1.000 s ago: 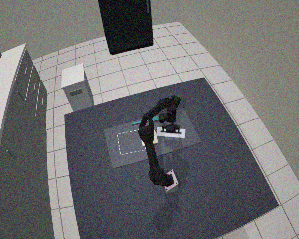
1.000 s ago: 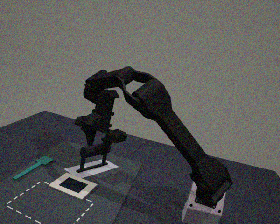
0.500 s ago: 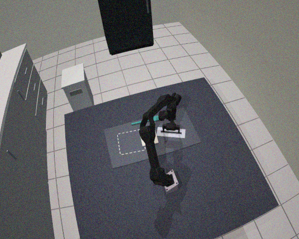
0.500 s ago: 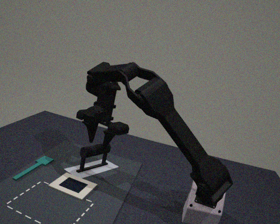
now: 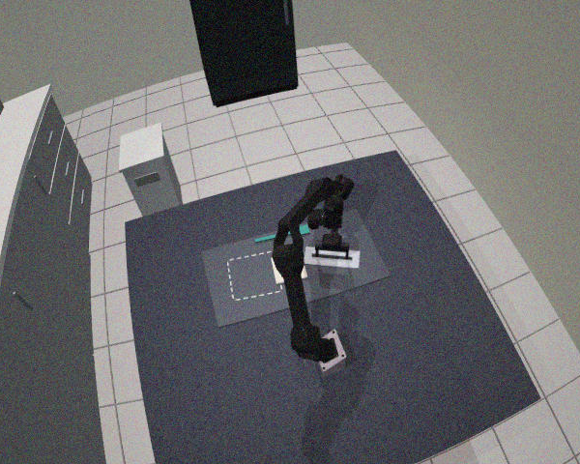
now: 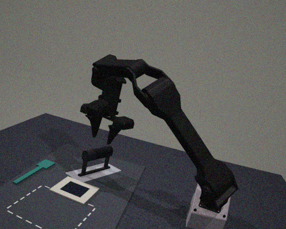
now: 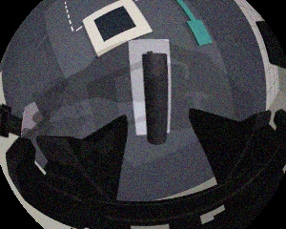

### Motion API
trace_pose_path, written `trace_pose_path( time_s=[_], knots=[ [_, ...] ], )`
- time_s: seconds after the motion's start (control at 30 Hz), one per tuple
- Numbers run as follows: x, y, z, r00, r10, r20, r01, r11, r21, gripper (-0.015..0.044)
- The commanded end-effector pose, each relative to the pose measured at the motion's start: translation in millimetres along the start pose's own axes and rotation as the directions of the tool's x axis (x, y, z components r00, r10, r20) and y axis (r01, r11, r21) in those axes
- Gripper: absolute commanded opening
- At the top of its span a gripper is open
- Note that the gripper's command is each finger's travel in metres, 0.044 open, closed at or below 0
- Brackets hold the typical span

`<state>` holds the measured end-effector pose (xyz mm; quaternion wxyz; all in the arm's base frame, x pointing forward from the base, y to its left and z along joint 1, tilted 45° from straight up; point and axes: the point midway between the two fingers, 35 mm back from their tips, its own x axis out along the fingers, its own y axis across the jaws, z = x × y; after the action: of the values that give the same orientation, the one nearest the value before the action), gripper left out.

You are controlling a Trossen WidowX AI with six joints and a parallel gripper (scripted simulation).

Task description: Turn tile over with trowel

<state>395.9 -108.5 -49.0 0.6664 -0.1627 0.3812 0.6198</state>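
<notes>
- Pale square floor tiles (image 5: 260,144) lie all around a big dark worktop (image 5: 190,379), and a tall black cabinet (image 5: 245,47) stands at the far side
- A grey mat (image 5: 240,304) lies flat on the worktop, with a white dashed outline (image 6: 15,202) drawn on it
- The tile (image 6: 55,189) is cream with a dark square in its middle, and that dark side faces up
- It lies on the mat along one side of the dashed outline, partly over the dashed line
- The small trowel (image 6: 97,153) rests on the mat just beside the tile, with its pale flat blade down and its black handle on two short legs above it
- The black arm (image 6: 187,138) bends up and over from its pale base block (image 6: 195,218)
- The pincer (image 6: 101,140) hangs right over the trowel handle, pointing down
- Its two fingers (image 6: 95,125) are spread apart with nothing between them, and their tips are a little above the handle, not touching it
- A thin teal tool (image 6: 27,174) with a square end lies on the mat, just inside its far edge, apart from the tile and the trowel
</notes>
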Motion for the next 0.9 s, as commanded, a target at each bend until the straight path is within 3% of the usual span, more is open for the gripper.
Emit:
trace_pose_path(
  time_s=[0.0,0.43,0.87],
  knots=[
    [-2,-1,-1,1.0,-0.015,-0.011,0.016,0.999,0.049,0.03],
    [4,-7,-7,0.994,-0.103,-0.047,0.113,0.926,0.359,0.03],
    [10,-13,-12,0.972,-0.217,-0.091,0.218,0.682,0.698,0.03]
  ],
)
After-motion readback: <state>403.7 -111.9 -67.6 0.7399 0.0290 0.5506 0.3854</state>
